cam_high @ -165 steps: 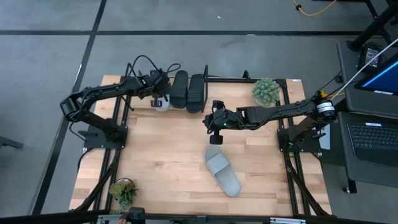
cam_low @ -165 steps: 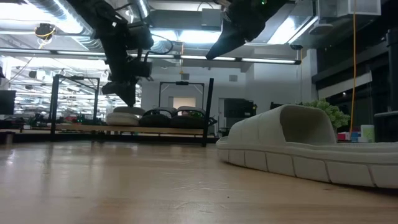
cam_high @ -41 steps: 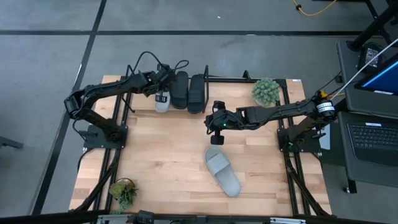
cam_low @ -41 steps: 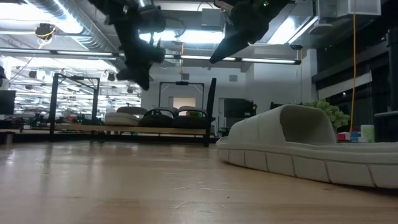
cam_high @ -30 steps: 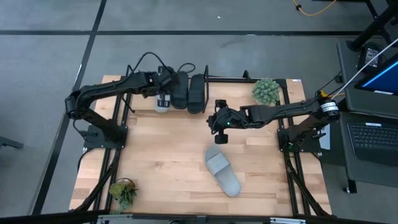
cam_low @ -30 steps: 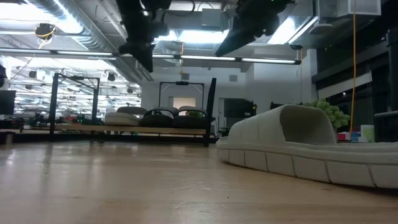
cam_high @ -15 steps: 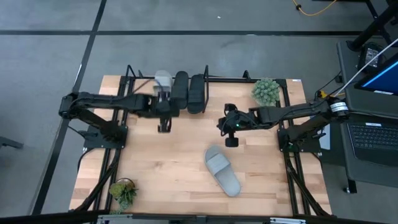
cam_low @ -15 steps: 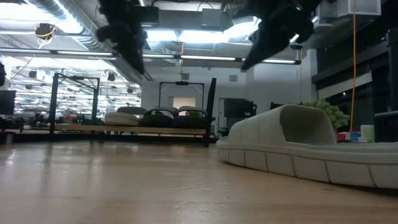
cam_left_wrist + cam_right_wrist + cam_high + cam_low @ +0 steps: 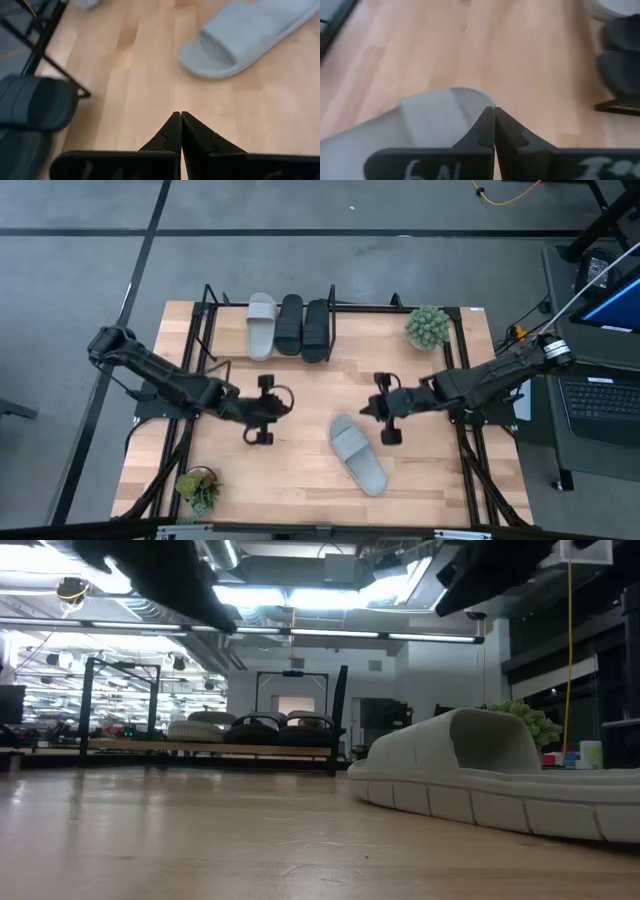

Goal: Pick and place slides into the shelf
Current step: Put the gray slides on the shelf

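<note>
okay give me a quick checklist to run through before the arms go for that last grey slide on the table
1. Three slides on the shelf: ok. One grey slide and two black slides lie side by side on it.
2. Room on the shelf for a fourth: ok. The stretch left of the grey slide is bare.
3. Last grey slide reachable: ok. It lies flat on the table, strap up, with nothing on it.
4. Right gripper ready to grasp: not ok. It is beside the slide's near end but shut, holding nothing.
5. Left gripper out of the way: ok. Shut, holding nothing, left of the slide and apart from it.
</note>
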`<state>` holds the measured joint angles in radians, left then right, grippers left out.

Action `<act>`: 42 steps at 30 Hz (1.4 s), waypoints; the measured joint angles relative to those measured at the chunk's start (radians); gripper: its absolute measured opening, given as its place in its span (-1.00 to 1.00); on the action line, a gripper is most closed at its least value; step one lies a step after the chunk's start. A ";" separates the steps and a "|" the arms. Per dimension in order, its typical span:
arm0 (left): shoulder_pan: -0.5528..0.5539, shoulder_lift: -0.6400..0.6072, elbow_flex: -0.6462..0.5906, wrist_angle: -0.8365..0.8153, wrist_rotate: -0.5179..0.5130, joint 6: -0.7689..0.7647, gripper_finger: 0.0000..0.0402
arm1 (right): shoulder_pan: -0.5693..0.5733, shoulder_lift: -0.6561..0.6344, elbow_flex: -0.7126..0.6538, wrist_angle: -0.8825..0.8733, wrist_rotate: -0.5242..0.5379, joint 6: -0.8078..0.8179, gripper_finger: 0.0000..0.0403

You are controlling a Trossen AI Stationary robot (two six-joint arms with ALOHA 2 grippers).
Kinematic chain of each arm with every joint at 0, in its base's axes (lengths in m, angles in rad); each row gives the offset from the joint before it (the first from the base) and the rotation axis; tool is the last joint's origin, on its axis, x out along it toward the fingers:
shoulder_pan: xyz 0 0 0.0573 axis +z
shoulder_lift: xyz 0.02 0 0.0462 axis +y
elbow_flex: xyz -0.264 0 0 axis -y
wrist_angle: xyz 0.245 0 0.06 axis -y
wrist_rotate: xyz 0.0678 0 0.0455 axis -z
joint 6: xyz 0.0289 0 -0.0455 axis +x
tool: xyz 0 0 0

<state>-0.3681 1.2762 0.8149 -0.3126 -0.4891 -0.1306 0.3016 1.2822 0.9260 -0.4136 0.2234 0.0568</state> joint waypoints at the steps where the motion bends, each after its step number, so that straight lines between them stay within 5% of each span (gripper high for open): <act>1: -0.021 0.000 -0.008 0.024 -0.016 -0.005 -1.00 | 0.019 0.005 0.000 0.002 0.000 0.017 -0.99; 12: -0.178 0.088 -0.017 0.165 -0.148 -0.075 -1.00 | 0.201 0.108 0.000 0.004 0.012 0.151 -0.99; 34: -0.189 0.198 -0.017 0.328 -0.150 -0.122 -1.00 | 0.315 0.244 0.092 -0.146 0.083 0.168 -0.98; 42: -0.189 0.198 -0.017 0.320 -0.065 -0.077 -1.00 | 0.312 0.251 0.092 -0.150 0.194 0.091 -0.66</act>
<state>-0.5570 1.4738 0.7975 0.0071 -0.5545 -0.2073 0.6132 1.5333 1.0183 -0.5638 0.4170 0.1480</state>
